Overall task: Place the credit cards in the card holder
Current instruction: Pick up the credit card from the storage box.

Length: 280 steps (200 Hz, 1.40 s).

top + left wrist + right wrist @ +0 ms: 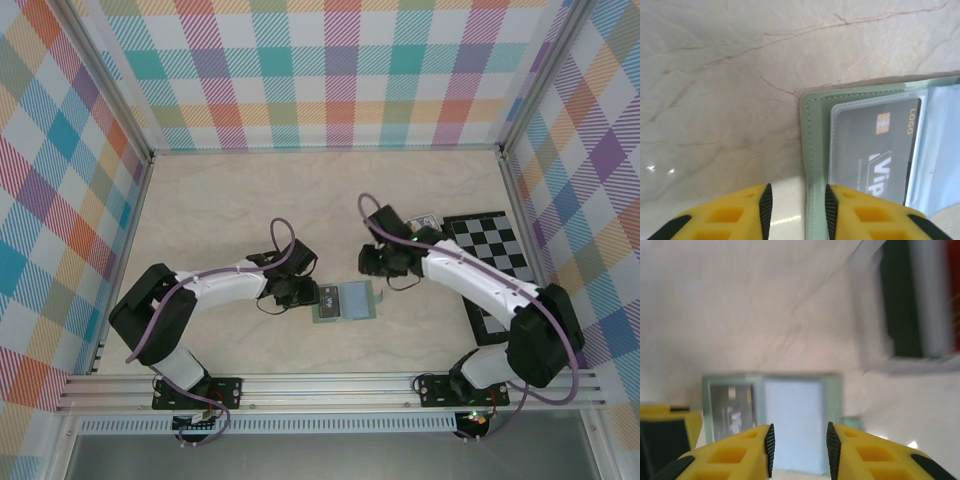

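Look for the card holder (345,301) near the middle of the counter (220,220), between the two arms, spread open and flat, with one dark credit card (328,296) already in the clear pocket of its left half.

Expect a soft, light wallet, likely to slide on the smooth marble-pattern top or to fold back if pushed. Better to pin one border down than to pinch it. Expect a stiff, thin, slippery card, hard to lift from flat. Take by the long edges, or tip up one edge first.

From the left wrist, find the left fingers (730,220) parted a little and gripping nothing, low at the holder's stitched outer border, one above the green edge, the other over bare counter. From the right wrist, find the right fingers (725,460) parted about as much, also empty, aimed at the pale blue-grey half and well above it. Cannot tell contact on the left side.

Further off, note a blurred dark and grey stack (912,300) with a red edge. Perhaps more cards, but too smeared to say.
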{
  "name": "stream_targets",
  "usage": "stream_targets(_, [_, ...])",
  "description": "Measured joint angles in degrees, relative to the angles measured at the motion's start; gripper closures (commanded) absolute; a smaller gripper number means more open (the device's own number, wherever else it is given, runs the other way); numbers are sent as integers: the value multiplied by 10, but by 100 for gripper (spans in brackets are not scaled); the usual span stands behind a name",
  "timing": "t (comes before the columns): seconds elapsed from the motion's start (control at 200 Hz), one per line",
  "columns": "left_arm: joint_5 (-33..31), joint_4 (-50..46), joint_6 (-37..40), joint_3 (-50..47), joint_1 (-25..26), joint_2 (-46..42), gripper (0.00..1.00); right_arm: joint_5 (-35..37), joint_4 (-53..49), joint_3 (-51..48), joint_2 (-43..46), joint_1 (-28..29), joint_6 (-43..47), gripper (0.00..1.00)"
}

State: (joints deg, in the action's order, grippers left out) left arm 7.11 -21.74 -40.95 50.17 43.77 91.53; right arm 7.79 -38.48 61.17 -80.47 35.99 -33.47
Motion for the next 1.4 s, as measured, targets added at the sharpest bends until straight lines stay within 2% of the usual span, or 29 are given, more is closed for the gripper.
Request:
stream_targets(0.165, [-18,-36,1,48,0,-21,40,25,-39,27,-2,-96,60,61])
stream_targets(0.27, [-17,-45,4,101,0,-11,34,27,-64,45,-28,-129,91,62])
stream_targets(0.6, [41,-63,-1,405,-1,233,32,27,-80,86,-94,-139,151,69])
stream_targets(0.89, [92,-71,-33,508,-2,350,32,21,-76,90,-103,-146,160,68])
stream_targets(1.015, [110,-69,-47,520,-2,370,37,5,-68,89,-103,-150,161,68])
stream_targets(1.235, [122,-62,-62,521,-2,391,53,1,-59,89,-111,-150,176,67])
stream_targets(1.4, [122,-62,-62,521,-2,391,58,17,-57,89,-145,-150,194,67])
